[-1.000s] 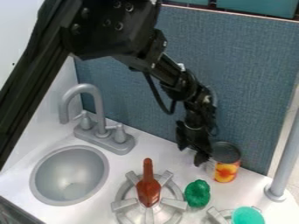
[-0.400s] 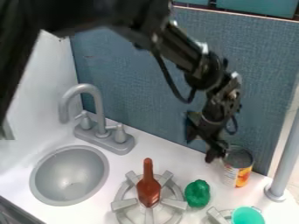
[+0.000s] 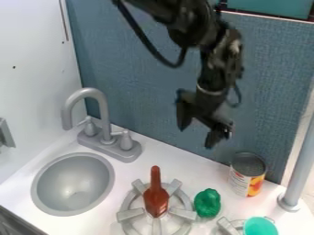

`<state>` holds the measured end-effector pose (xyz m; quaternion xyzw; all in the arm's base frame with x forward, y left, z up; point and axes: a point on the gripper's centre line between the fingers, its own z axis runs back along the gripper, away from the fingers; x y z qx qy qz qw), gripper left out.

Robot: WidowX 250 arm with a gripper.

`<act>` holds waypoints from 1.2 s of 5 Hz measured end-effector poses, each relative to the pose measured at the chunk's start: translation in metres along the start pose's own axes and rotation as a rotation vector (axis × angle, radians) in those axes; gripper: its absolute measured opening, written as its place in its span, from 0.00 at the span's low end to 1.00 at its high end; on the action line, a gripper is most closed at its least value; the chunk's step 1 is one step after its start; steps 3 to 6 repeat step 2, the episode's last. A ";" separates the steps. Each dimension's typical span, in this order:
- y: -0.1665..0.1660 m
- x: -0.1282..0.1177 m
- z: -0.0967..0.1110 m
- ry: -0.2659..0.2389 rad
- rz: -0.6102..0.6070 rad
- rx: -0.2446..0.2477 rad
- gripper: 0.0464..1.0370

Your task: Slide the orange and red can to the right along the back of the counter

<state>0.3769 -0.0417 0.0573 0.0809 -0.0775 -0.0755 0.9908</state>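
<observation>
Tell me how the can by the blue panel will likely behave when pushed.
The can looks like rigid metal, so its wall should hold its shape under a light push. It stands upright on its flat end, so a low push would probably slide it, while one near the rim might tip it. Once over, its round side could let it roll.

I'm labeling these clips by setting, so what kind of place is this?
It looks like a toy kitchen: a small gray sink with a faucet, a burner with a brown bottle-shaped thing on it, and a can nearby.
</observation>
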 end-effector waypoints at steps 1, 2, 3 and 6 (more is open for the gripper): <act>-0.013 -0.027 0.010 0.083 -0.042 -0.085 0.96; -0.034 -0.062 0.025 0.125 -0.111 -0.081 0.96; -0.034 -0.062 0.025 0.125 -0.111 -0.081 0.96; -0.034 -0.062 0.025 0.125 -0.111 -0.081 0.96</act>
